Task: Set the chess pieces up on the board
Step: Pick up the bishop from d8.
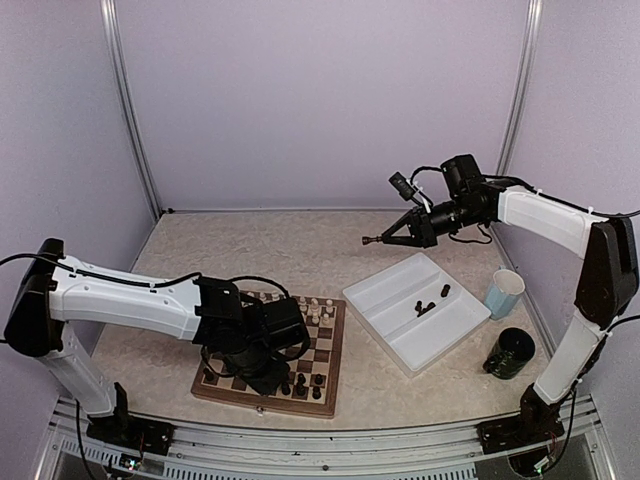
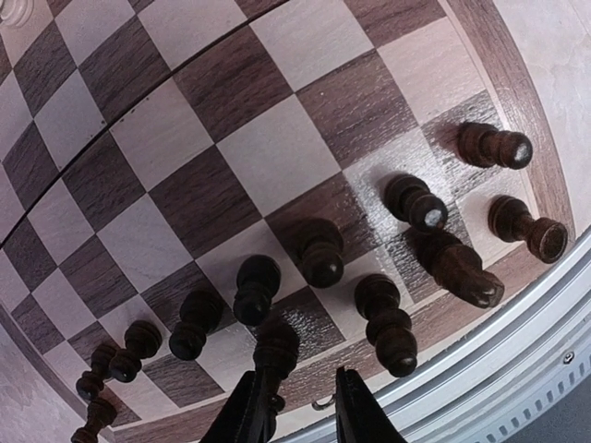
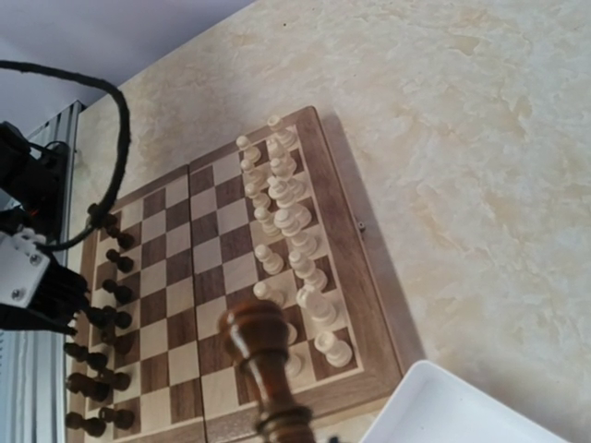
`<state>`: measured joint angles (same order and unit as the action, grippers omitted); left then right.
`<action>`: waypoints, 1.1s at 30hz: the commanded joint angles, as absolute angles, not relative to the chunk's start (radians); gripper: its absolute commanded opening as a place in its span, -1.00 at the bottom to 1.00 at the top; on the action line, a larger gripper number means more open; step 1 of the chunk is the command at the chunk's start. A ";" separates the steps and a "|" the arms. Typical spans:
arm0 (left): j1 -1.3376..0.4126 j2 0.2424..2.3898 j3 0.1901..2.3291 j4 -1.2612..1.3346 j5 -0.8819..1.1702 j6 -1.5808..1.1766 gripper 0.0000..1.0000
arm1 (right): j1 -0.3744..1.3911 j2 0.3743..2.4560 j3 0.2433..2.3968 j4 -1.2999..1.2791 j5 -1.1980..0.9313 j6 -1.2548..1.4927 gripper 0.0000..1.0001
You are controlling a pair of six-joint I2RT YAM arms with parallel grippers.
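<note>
White tray (image 1: pixel 392 300) with two compartments sits angled on the beige marbled tabletop (image 1: pixel 300 245), right of centre; its corner also shows bottom right in the right wrist view (image 3: pixel 471 411). Light blue cup (image 1: pixel 504 293) stands upright just beside the tray's right corner. Dark mug (image 1: pixel 510 353) stands nearer the front, near the cup, apart from the tray. Pale lilac walls (image 1: pixel 320 100) on three sides, metal corner posts (image 1: pixel 130 120). Metal rail (image 1: pixel 330 440) along the near edge.

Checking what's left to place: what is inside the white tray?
Only a few dark chess pieces lying in the white tray, too small to count exactly. No pale ones show. Nothing covers the tray from above.
</note>
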<state>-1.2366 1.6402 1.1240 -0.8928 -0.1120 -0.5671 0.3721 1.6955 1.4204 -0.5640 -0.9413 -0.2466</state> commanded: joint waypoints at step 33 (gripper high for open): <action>-1.198 1.644 1.100 -0.892 -0.129 -0.550 -0.49 | 0.402 1.693 1.416 -0.578 -0.937 -0.273 -1.00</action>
<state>-1.2026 1.6257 1.1130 -0.8978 -0.1207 -0.5671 0.3912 1.6958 1.4204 -0.5697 -0.9382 -0.2592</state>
